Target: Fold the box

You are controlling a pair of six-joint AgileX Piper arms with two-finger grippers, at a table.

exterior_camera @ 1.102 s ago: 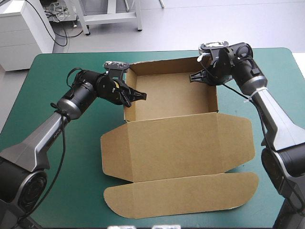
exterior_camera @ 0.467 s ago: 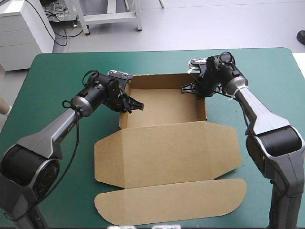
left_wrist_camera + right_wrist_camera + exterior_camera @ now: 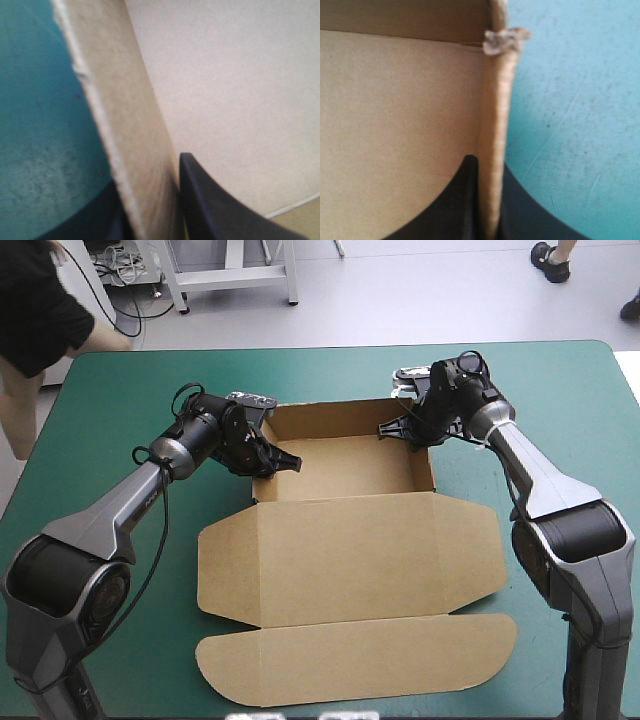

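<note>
Nearest the robot, the rounded tuck flap (image 3: pixel 350 660) of the brown box (image 3: pixel 350 550) lies flat on the teal-green desk (image 3: pixel 120 570), close to its near edge. The lid panel beyond it is flat too. Farther on sits the open tray (image 3: pixel 345 465), walls raised, its long axis running left to right across the desk.

Each arm is at its own end. The left end effector (image 3: pixel 272 458) is opening on the left side wall, with the board loose between its black fingers (image 3: pixel 215 210). The right end effector (image 3: pixel 408 430) grips the right side wall. The tray thus lies inward from both, equally near each. The next move probably calls for the left arm to come free of its wall. Bare cover lies open on either side and beyond the far wall.
</note>
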